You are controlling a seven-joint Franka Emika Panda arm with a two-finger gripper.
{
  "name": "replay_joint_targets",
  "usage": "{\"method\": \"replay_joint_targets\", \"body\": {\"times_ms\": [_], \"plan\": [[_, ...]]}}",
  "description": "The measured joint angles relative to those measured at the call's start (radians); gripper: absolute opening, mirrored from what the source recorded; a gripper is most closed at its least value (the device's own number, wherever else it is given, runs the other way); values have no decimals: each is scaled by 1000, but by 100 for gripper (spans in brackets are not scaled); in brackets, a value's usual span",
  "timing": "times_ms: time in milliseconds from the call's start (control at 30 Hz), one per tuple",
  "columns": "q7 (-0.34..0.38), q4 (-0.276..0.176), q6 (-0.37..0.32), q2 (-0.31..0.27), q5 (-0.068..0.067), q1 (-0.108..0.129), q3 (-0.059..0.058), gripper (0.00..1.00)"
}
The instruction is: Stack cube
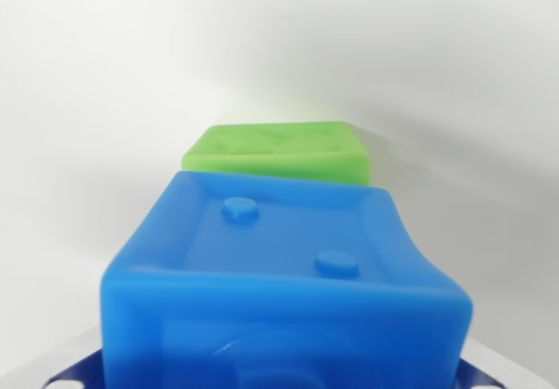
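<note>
A blue cube (284,267) with two round studs on its recessed face fills the lower half of the wrist view, very close to the camera. It sits between my gripper (279,378) fingers, of which only dark blue and grey tips (74,373) show at the bottom corners. The jaws press against the cube's two sides. Beyond it, partly hidden by its far edge, lies a green cube (279,151) on the white surface, its embossed top face showing. I cannot tell whether the two cubes touch.
A plain white surface (96,100) shows above and beside the cubes, with soft shadows to the right of the green cube.
</note>
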Motion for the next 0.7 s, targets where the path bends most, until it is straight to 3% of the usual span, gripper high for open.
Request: {"method": "replay_joint_targets", "body": {"times_ms": [300, 333, 700], "plan": [[5, 6, 27, 32, -7, 2, -4, 0], [6, 6, 29, 33, -8, 2, -4, 100], [6, 6, 30, 34, -8, 2, -4, 100]]}}
